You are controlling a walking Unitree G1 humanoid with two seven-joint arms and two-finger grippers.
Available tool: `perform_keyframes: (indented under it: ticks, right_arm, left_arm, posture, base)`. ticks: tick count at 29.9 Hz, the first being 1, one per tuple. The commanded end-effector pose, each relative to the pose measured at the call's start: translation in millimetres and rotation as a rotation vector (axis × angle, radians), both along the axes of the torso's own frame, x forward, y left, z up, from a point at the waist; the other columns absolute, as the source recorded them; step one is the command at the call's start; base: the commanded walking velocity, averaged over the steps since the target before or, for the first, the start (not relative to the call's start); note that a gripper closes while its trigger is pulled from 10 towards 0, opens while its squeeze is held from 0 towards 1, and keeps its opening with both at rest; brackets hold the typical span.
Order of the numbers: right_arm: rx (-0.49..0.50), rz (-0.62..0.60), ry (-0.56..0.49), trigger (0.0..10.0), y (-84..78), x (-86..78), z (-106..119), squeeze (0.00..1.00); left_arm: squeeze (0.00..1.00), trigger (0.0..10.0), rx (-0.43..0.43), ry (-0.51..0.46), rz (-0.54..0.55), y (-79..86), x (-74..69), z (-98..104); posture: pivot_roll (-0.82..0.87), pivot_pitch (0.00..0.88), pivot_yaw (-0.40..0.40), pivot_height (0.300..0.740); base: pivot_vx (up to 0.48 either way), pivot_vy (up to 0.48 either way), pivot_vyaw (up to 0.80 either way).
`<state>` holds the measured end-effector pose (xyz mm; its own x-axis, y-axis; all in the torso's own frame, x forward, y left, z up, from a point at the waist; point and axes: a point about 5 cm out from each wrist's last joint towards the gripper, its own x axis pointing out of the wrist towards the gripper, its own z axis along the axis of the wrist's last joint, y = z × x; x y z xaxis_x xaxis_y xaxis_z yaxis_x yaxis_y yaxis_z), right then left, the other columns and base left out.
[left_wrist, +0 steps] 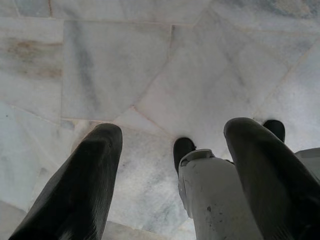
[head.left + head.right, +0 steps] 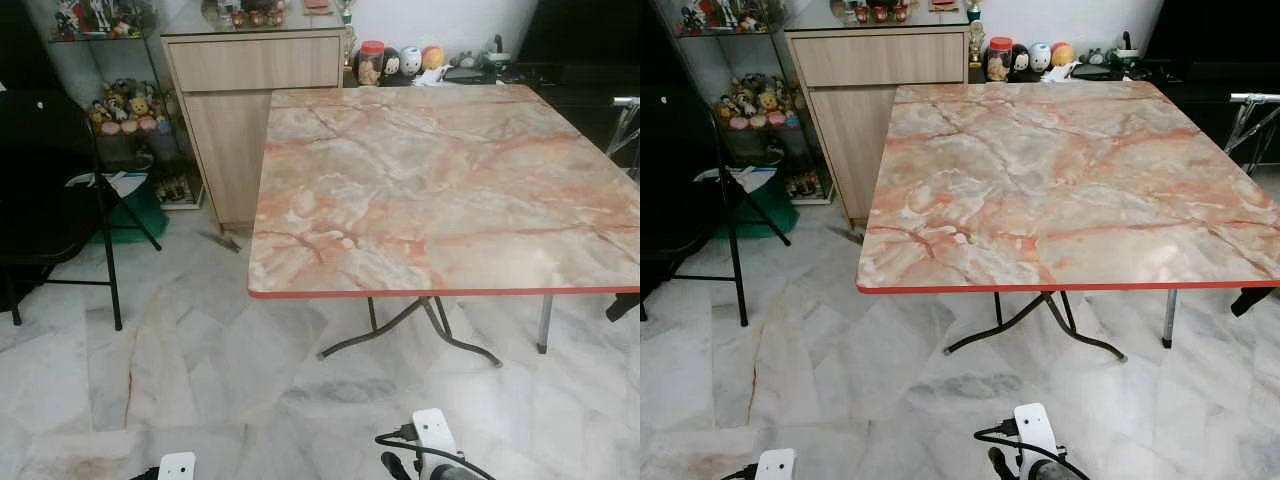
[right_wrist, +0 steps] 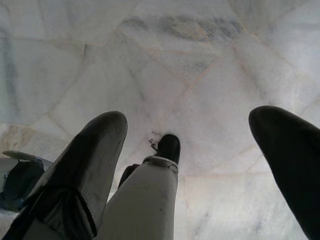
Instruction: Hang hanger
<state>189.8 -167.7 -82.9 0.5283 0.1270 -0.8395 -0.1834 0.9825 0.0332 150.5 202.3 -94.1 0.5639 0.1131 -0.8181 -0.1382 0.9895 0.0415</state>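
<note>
counter (image 2: 440, 180): pink-orange marble pattern being shown, red edging | floor (image 2: 200, 370): white-grey marble being shown | cabinet (image 2: 235, 110): light wood

- Silver metal rack (image 2: 1252, 99), far right, just past the table's (image 2: 1060, 180) far right corner: thin shiny tubes, one bar running level along the top with a pale cap on its near end.
- Under that bar, slim legs slant down and cross; the table edge and the picture's border cut off the rest.
- Dark furniture stands behind it, so the tubes show up bright.
- My left gripper (image 1: 175, 127) and right gripper (image 3: 190, 115) both hang low with their fingers spread wide, and between them I see pale marble floor (image 2: 200, 380) and a grey-white leg with a black foot.
</note>
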Motion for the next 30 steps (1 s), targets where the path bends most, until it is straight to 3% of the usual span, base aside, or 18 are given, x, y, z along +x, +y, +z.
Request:
perform_keyframes:
  ticks: [1,12,18,30]
  right_arm:
    - [-0.001,-0.011,0.002,10.0,-0.5,-1.1,-0.6,0.00]
    - [-0.002,-0.016,0.003,10.0,-1.0,-0.9,-0.5,0.00]
    - [-0.004,-0.014,0.005,10.0,-1.2,-0.9,-0.5,0.00]
    - [-0.008,-0.008,0.008,10.0,-1.5,-1.0,-0.6,0.00]
  left_arm:
    - [0.00,10.0,0.006,0.023,0.000,0.5,-3.1,-1.6]
    - [0.00,10.0,0.007,0.023,0.001,3.4,-5.3,-1.7]
    - [0.00,10.0,0.006,0.023,0.005,4.3,-6.5,-1.9]
    - [0.00,10.0,0.004,0.020,0.006,4.3,-5.9,-1.7]
  posture:
    - [-0.09,0.000,0.027,0.740]
    - [-0.09,0.000,0.026,0.740]
    - [-0.09,0.000,0.025,0.740]
    - [-0.09,0.000,0.024,0.740]
  base:
    - [0.000,0.000,0.00]
    - [0.000,0.000,0.00]
    - [0.000,-0.331,0.00]
    - [0.000,-0.354,-0.62]
